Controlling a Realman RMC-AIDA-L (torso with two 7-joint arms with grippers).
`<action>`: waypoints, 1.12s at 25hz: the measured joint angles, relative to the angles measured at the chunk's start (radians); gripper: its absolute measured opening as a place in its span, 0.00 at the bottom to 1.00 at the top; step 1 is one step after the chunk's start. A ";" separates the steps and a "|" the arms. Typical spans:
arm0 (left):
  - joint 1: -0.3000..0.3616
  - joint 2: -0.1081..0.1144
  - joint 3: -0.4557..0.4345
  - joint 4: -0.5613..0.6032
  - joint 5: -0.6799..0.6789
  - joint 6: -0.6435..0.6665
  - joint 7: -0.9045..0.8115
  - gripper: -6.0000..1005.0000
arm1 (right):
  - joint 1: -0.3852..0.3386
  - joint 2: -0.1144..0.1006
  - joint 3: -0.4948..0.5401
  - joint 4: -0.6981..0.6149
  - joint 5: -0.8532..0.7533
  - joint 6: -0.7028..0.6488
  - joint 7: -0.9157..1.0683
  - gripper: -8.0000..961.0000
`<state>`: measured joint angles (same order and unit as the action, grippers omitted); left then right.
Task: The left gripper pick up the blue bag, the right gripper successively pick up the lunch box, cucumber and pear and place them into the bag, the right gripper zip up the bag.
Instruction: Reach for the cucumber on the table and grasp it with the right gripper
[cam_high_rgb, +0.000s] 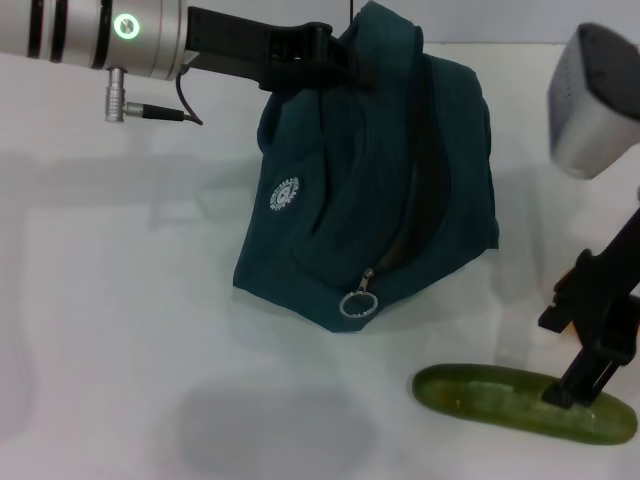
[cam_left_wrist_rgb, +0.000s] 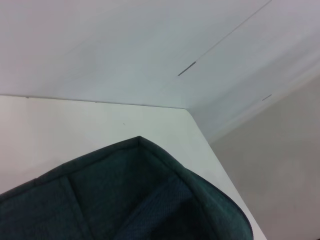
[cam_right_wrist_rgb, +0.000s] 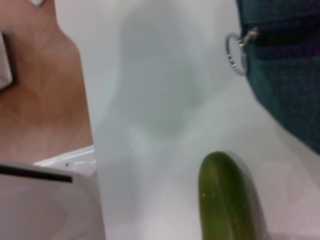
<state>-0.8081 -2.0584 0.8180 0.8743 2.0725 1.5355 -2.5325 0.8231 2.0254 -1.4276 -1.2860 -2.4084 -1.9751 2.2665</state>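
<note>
The blue bag (cam_high_rgb: 400, 180) stands on the white table, its top edge held up by my left gripper (cam_high_rgb: 300, 55), which is shut on the fabric. Its zip is open, with the ring pull (cam_high_rgb: 358, 298) low on the front. The bag's rim fills the lower part of the left wrist view (cam_left_wrist_rgb: 125, 200). The cucumber (cam_high_rgb: 490, 395) lies flat on the table in front of and to the right of the bag. My right gripper (cam_high_rgb: 575, 390) is open above the cucumber's right part. The right wrist view shows the cucumber's end (cam_right_wrist_rgb: 227, 200), the bag (cam_right_wrist_rgb: 290, 65) and the ring pull (cam_right_wrist_rgb: 234, 52). A sliver of orange (cam_high_rgb: 567, 318) shows behind the right gripper. The lunch box is out of view.
The white table (cam_high_rgb: 120, 300) stretches left of the bag and in front of it. In the right wrist view the table's edge runs beside brown floor (cam_right_wrist_rgb: 40, 100), and a white object (cam_right_wrist_rgb: 45, 205) is close by. A white wall stands behind the table (cam_left_wrist_rgb: 150, 50).
</note>
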 joint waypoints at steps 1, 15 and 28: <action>0.000 0.000 0.000 0.000 0.000 0.000 0.000 0.07 | 0.001 0.001 -0.023 0.002 0.004 0.009 0.001 0.90; -0.003 -0.001 0.000 0.000 -0.002 0.000 0.013 0.07 | 0.025 0.002 -0.305 0.049 -0.001 0.155 0.023 0.85; 0.004 -0.003 -0.002 0.000 -0.002 0.000 0.023 0.07 | 0.038 0.003 -0.447 0.065 0.002 0.237 0.034 0.80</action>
<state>-0.8040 -2.0617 0.8160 0.8743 2.0707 1.5355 -2.5096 0.8616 2.0279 -1.8749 -1.2207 -2.4064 -1.7385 2.3004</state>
